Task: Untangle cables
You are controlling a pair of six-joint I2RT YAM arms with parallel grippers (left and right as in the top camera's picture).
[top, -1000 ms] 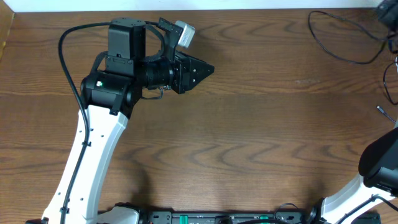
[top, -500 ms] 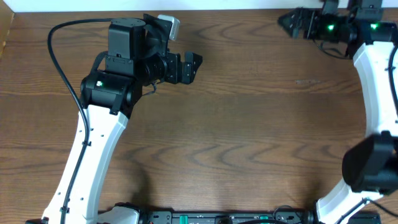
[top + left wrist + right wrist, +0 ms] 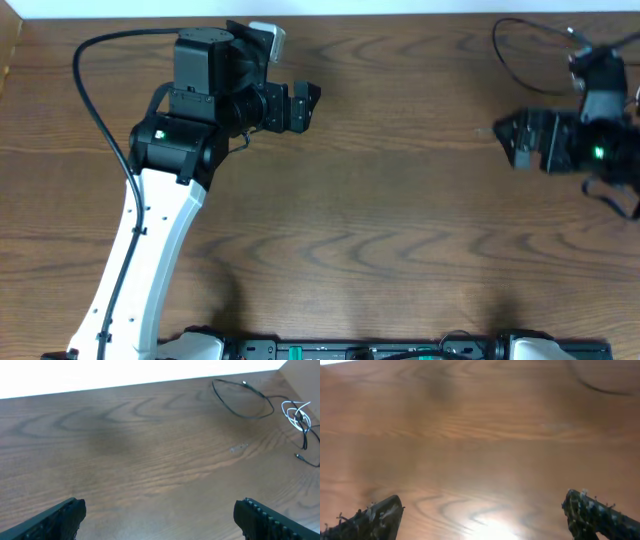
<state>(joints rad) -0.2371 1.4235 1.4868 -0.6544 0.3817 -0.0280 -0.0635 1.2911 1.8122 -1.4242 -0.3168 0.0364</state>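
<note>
Left side. Your left gripper stood spread wide with nothing between its fingers. From its own camera the two fingers sat low in the corners, with only bare desk showing between them.

The cables lay well apart from that gripper, far ahead of it and off to its right. First came a black cable, laid out in one open loop near the far edge of the desk. Further right sat a white cable, bunched in small loops. A thin black cord ran through the bunch, and its small plug end was the part nearest the gripper. No cable touched the gripper.

Right side. Your right gripper was spread wide as well and pinched nothing. It pointed across the desk toward the left gripper. The black cable's loop lay near it, off its right side and slightly ahead, but apart from the fingers. Its own camera was blurred and caught only a dark arc of that loop at the upper right, beyond the right-hand finger.

From overhead you could not make out the white cable clearly.
</note>
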